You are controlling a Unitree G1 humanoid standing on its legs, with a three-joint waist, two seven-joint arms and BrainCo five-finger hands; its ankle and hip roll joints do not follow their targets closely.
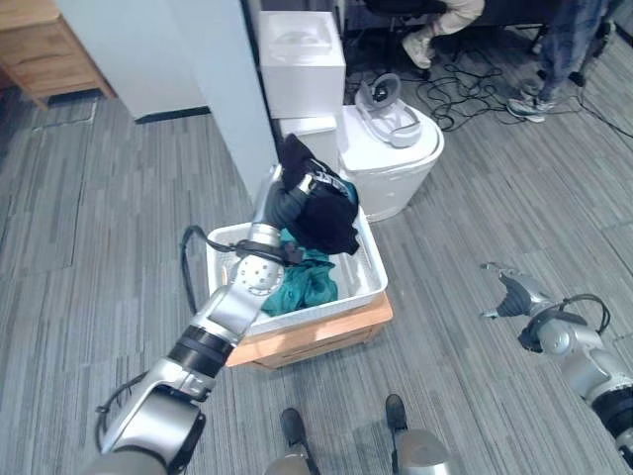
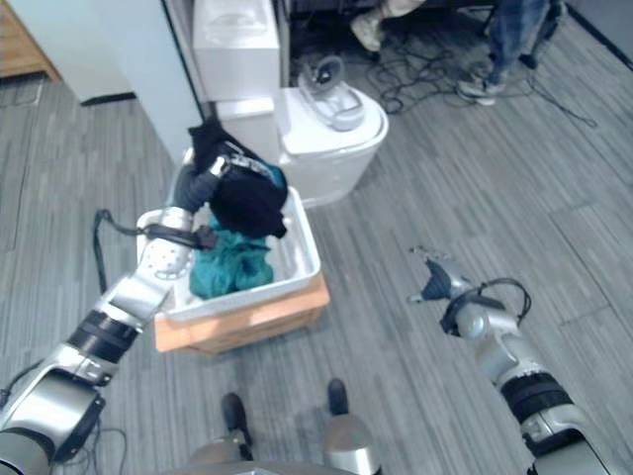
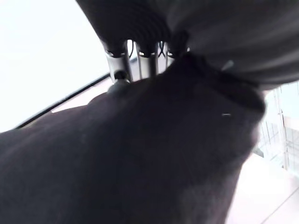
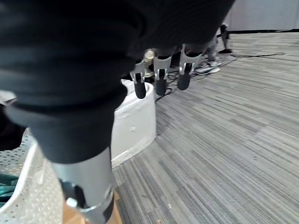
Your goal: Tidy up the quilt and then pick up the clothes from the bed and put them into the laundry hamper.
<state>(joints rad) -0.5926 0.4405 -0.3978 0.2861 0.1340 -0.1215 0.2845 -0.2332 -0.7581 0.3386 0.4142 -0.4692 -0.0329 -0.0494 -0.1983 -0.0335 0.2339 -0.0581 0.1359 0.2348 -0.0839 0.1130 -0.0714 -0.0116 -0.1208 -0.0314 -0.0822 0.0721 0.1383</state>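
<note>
- Grey striped carpet floor (image 1: 119, 198) runs underfoot, with a white wall panel (image 1: 188, 69) behind and a wooden cabinet (image 1: 40, 49) in the far corner.
- Left hand (image 1: 297, 183): fingers (image 3: 142, 63) curl into a black garment (image 1: 326, 213), clutching it above the laundry hamper (image 1: 371, 272). The cloth hangs in a soft, limp bundle, matte and heavy-looking, its lower folds dipping inside the hamper rim.
- Right hand (image 2: 433, 282): held out over bare carpet, well apart from the hamper, fingers (image 4: 159, 81) straight and relaxed, nothing in them.
- Hamper: white perforated plastic, rectangular with rounded corners, sitting on a low wooden box (image 1: 316, 336). A crumpled teal garment (image 1: 307, 282) already lies at the bottom.
- Progress, as judged: 1 garment is deposited, a 2nd is at the drop point and not yet released. Neither bed nor quilt can be checked from these views, so how much is left cannot be told.
- Beyond the hamper: 2 stacked white boxes (image 1: 302, 64), and a smooth rounded white bin (image 1: 396, 163) with a grey-and-white headset (image 1: 386, 104) resting on top.
- Far background: people's legs and shoes (image 1: 529, 104) among loose black cables (image 1: 465, 94).
</note>
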